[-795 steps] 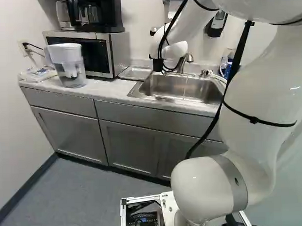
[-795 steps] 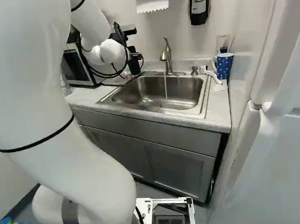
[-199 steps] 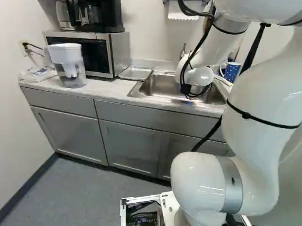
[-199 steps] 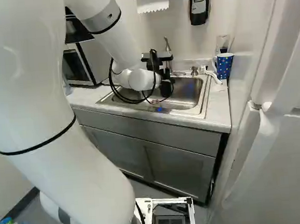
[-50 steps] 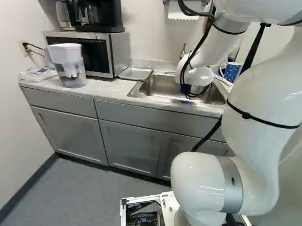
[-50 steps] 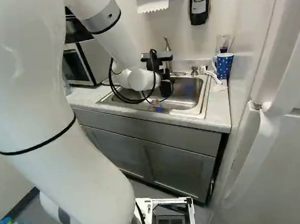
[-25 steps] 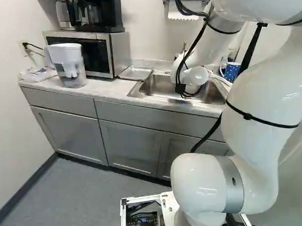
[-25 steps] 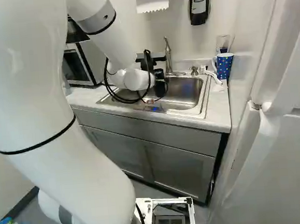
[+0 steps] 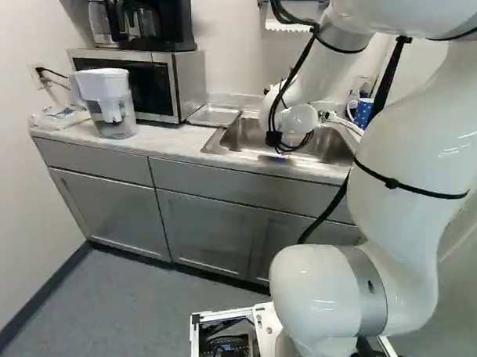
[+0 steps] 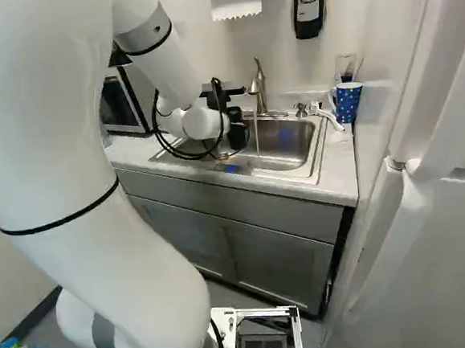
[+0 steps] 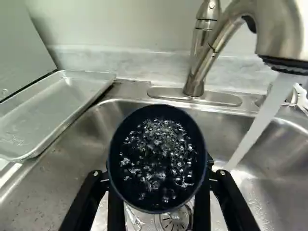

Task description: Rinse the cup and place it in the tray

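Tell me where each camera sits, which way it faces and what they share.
Left base view: behind the arm, to its left, facing ahead and slightly down toward the sink and pitcher; the arm fills the right side.
Right base view: behind, to its right, facing the sink and faucet; the arm fills the left side.
Wrist view: looking along the end effector, its fingers around the cup.
Shared: sink in all; tray in left base and wrist.
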Available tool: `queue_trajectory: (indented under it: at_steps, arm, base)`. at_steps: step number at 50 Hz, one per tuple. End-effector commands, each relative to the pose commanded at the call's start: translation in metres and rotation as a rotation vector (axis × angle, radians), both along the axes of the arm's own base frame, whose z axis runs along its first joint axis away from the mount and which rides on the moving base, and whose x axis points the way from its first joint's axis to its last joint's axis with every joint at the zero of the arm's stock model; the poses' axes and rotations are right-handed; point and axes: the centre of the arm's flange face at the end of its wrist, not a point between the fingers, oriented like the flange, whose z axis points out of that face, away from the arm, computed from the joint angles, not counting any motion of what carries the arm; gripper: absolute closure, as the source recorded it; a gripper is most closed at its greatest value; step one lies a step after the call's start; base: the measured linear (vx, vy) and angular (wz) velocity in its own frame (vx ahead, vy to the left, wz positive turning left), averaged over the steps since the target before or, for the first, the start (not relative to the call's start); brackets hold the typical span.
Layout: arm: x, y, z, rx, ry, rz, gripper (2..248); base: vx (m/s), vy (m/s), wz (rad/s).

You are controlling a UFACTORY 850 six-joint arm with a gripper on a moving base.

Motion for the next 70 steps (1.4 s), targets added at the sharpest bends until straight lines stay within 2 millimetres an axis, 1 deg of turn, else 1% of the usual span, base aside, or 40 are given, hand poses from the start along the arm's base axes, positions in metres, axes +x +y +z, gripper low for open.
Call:
queue_trajectory:
  at_steps: [6, 15, 53, 70]
  arm:
    - [0.004, 0.007, 0.002, -0.001, -0.004, 0.015, 125]
    - [0.004, 0.012, 0.010, -0.003, -0.021, 0.025, 125]
    - [-0.002, 0.014, 0.051, -0.013, -0.105, 0.027, 125]
    - [-0.002, 0.014, 0.051, -0.003, -0.106, 0.024, 125]
  base:
    - [0.000, 0.000, 0.000]
    - [0.000, 0.000, 0.000]
    - [0.000, 0.000, 0.000]
    - [0.000, 0.000, 0.000]
